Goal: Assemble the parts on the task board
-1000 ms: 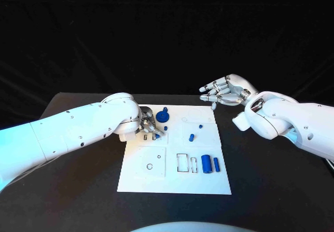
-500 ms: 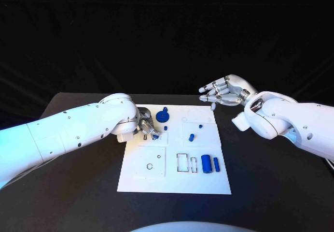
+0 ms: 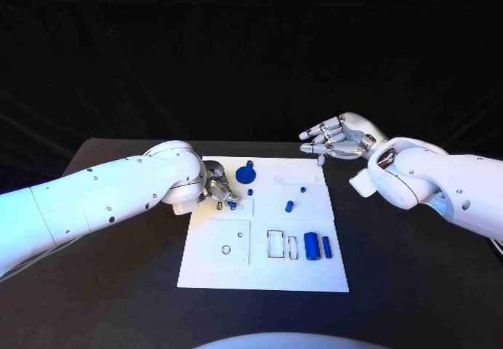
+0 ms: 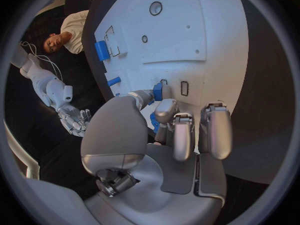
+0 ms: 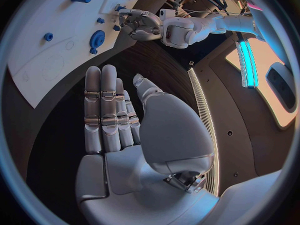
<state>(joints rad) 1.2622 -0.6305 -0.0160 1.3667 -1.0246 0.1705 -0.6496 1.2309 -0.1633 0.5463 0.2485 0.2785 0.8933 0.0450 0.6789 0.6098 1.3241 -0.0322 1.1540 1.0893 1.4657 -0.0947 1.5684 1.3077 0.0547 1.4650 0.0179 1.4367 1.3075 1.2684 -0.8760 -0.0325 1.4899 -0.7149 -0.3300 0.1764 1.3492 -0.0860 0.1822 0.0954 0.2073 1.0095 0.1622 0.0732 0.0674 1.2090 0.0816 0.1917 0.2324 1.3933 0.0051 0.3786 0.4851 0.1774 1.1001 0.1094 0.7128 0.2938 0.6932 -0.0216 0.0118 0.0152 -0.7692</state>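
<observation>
Head view: white flat task board [image 3: 262, 269] on the black desk [image 3: 419, 291]; left hand [image 3: 218, 187] over its far-left area, fingers curled around a small blue part [image 3: 232, 205]. Right hand [image 3: 334, 139] hovers off the board's far-right corner, fingers loosely bent, holding nothing. Blue round gear-like disc [image 3: 244, 174] beside the left hand; large blue cylinder [image 3: 311, 244] plus slimmer blue bar [image 3: 327, 247] near the rectangular slots. Left wrist view: left hand's fingertips [image 4: 159, 92] pinch the blue part above the board. Right wrist view: right hand [image 5: 119, 117] flat, fingers straight, side by side, empty.

task board [image 3: 262, 269] mid-table [image 3: 419, 291], left hand [image 3: 217, 187] over its far-left corner, right hand [image 3: 336, 142] behind it
</observation>
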